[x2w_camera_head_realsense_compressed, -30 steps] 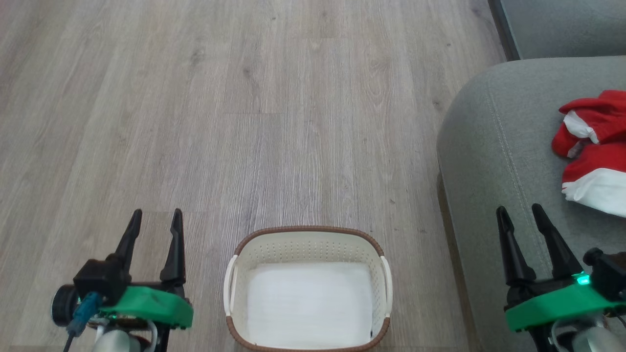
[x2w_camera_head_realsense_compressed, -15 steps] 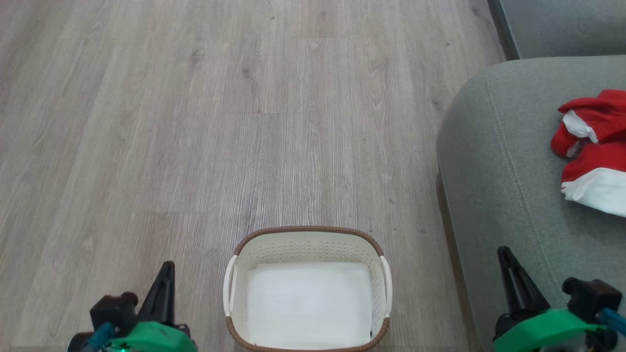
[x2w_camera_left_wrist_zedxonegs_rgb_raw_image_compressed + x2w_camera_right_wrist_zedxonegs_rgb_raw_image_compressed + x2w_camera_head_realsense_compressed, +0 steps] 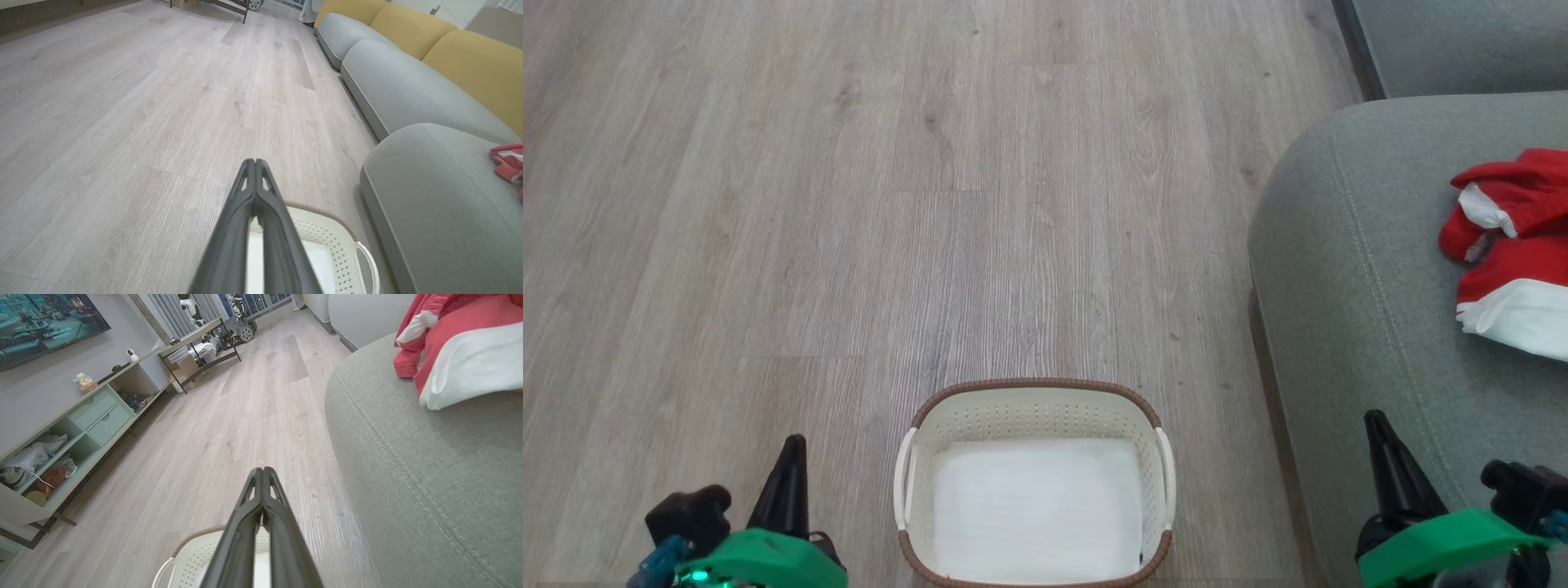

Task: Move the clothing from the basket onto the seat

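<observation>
The red and white clothing [image 3: 1515,253] lies bunched on the grey-green seat [image 3: 1356,269] at the right, also seen close up as clothing [image 3: 453,351] on the seat [image 3: 429,469] and as a red edge of clothing [image 3: 508,161] on the seat [image 3: 441,192]. The cream basket [image 3: 1033,408] with its brown rim stands on the floor at bottom centre and holds nothing but its white bottom. My left gripper [image 3: 791,447] is shut at the basket's left, and its fingers [image 3: 254,163] meet. My right gripper [image 3: 1374,423] is shut over the seat's front edge, fingers [image 3: 262,471] pressed together.
Pale wood-look floor [image 3: 890,204] stretches ahead of the basket. A second grey seat [image 3: 392,90] with yellow back cushions [image 3: 470,57] continues the sofa. A low TV cabinet [image 3: 69,433] lines the far wall, with a dark-framed table [image 3: 204,347] beyond it.
Both grippers have gone from open to shut and dropped lower in the head view. The clothing, basket and seat have stayed put.
</observation>
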You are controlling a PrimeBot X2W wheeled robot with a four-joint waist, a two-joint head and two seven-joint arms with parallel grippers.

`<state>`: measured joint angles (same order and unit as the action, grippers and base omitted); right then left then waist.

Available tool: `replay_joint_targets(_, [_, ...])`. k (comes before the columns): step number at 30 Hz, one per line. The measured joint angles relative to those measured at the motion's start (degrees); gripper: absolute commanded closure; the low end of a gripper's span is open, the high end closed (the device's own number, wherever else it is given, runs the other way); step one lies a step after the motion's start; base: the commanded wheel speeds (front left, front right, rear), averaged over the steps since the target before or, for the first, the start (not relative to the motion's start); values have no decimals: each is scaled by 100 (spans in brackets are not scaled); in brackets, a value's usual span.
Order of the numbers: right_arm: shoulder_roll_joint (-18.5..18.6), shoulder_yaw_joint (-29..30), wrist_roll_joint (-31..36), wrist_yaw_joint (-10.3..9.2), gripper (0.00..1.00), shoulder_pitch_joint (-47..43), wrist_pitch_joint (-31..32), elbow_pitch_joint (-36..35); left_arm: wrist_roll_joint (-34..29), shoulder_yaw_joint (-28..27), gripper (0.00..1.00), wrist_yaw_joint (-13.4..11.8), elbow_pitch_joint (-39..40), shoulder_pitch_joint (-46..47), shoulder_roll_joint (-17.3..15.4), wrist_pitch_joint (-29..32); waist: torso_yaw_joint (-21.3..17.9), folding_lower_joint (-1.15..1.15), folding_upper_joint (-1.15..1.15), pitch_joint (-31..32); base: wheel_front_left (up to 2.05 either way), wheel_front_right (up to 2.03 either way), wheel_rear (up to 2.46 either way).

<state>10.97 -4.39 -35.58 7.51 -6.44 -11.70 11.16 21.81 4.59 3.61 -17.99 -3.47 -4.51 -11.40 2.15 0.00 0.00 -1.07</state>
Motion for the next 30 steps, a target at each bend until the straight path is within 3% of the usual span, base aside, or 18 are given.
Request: replay_joint_targets(30, [-191, 263, -1637, -1, 100, 268, 469, 129, 1987, -270, 100, 99, 76, 211, 82, 509, -62, 0, 0, 25, 0, 0, 0])
